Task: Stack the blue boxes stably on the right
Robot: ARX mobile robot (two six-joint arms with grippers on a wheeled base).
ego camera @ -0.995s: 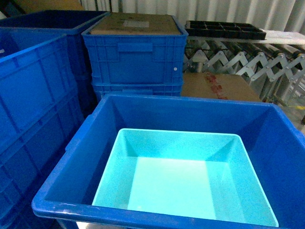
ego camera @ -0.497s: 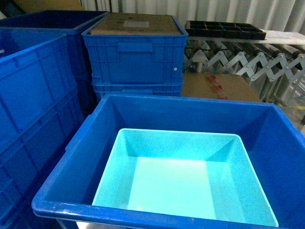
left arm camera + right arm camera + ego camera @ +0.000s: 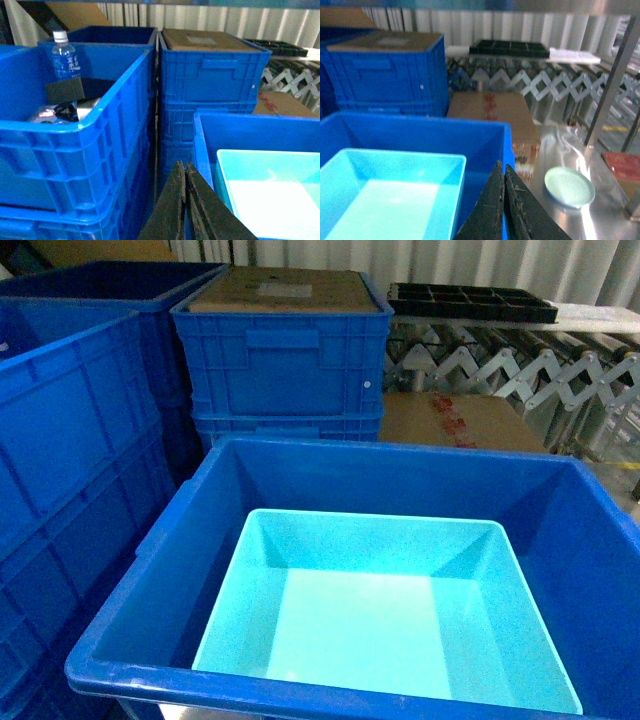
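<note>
left gripper (image 3: pixel 185 172): fingers pressed together, low centre of left wrist view, beside bin's left wall | right gripper (image 3: pixel 504 175): fingers together, bottom centre, over bin's right wall | tub (image 3: pixel 385 625): inside bin (image 3: pixel 230 480), lower centre of head view

A water bottle (image 3: pixel 65 57) stands in the left ribbed crate (image 3: pixel 75 145). A pale green plate (image 3: pixel 569 186) lies on the steel bench (image 3: pixel 600 220), near a cardboard box (image 3: pixel 492 112).
</note>
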